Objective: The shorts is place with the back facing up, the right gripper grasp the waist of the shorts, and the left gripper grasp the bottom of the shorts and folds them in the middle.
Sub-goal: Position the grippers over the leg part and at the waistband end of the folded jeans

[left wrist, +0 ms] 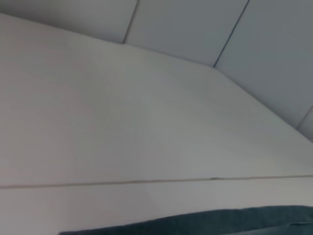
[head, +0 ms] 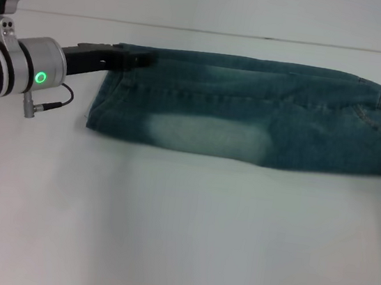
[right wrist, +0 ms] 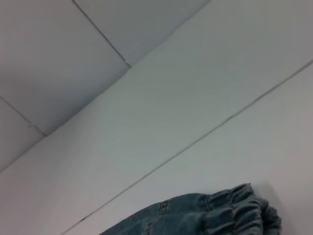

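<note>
The shorts (head: 250, 115) lie as a long blue-green denim strip across the far half of the white table, with a faded pale patch near the front left. The gathered waist end reaches the right edge of the head view. My left gripper (head: 142, 59), on its silver wrist with the green ring, reaches in from the left and is above the far left corner of the shorts. The left wrist view shows only a strip of denim (left wrist: 220, 220). The right wrist view shows the gathered waist (right wrist: 234, 210). My right gripper shows in no view.
The white table (head: 178, 239) stretches bare in front of the shorts. A white wall with panel seams (left wrist: 132, 22) rises behind the table's far edge.
</note>
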Action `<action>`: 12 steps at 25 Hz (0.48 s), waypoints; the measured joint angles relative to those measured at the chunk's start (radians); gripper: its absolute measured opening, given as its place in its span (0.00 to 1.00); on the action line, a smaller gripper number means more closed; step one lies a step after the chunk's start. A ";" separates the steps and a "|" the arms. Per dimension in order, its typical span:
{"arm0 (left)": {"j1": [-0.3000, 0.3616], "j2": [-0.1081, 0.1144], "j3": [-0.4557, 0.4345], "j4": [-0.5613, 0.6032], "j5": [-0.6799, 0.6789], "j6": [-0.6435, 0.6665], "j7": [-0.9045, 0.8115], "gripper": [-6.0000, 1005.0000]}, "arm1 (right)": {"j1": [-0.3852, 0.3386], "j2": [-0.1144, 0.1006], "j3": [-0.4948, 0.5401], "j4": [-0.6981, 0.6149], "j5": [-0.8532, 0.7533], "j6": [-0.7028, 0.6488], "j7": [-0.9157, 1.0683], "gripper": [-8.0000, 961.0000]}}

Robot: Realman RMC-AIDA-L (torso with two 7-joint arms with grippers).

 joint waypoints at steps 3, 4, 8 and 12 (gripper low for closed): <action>0.014 -0.003 0.000 -0.006 -0.072 0.029 0.077 0.82 | -0.005 -0.003 -0.008 -0.001 0.000 -0.015 -0.012 0.62; 0.019 -0.004 0.000 -0.013 -0.100 0.040 0.107 0.82 | -0.007 -0.004 -0.010 -0.001 0.000 -0.023 -0.016 0.57; 0.030 -0.005 0.000 -0.091 -0.261 0.071 0.299 0.82 | -0.018 -0.009 -0.011 -0.005 -0.001 -0.067 -0.018 0.37; 0.026 -0.006 0.000 -0.235 -0.442 0.073 0.558 0.82 | -0.033 -0.009 -0.011 -0.022 -0.001 -0.111 -0.016 0.27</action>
